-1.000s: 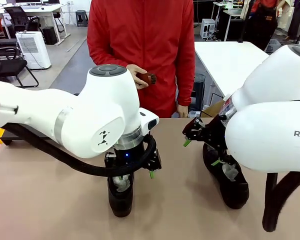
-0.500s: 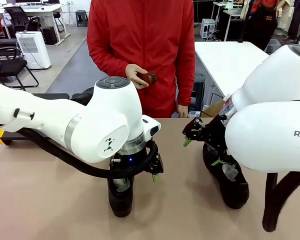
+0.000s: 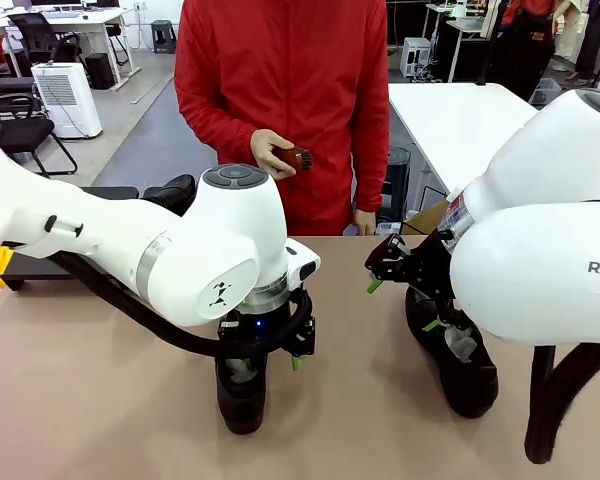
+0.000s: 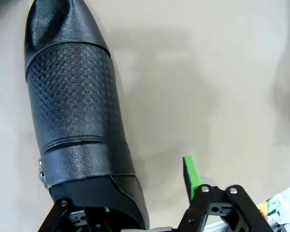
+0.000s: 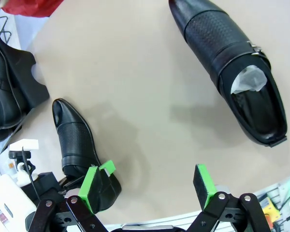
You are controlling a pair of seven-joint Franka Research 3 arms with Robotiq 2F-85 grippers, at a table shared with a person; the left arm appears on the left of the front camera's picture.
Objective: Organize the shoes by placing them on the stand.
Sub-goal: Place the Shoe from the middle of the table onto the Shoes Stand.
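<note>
A black shoe stands on the table toe away from me, white paper in its opening. My left gripper is down over its heel end. In the left wrist view one side of the shoe lies between the jaws; one green pad stands apart from it, and the other finger reaches into the opening at the heel end. My right gripper hangs open above a second shoe, seen with its paper stuffing. The stand is at the far left with a shoe on it.
A person in red stands at the far edge, holding a small brown brush in one hand. In the right wrist view the stand sits left of the shoe under my left arm. Bare tabletop lies between the two loose shoes.
My left arm has come lower and a little nearer over the shoe, and its jaws have narrowed at the heel end. The right arm and the person have not moved.
</note>
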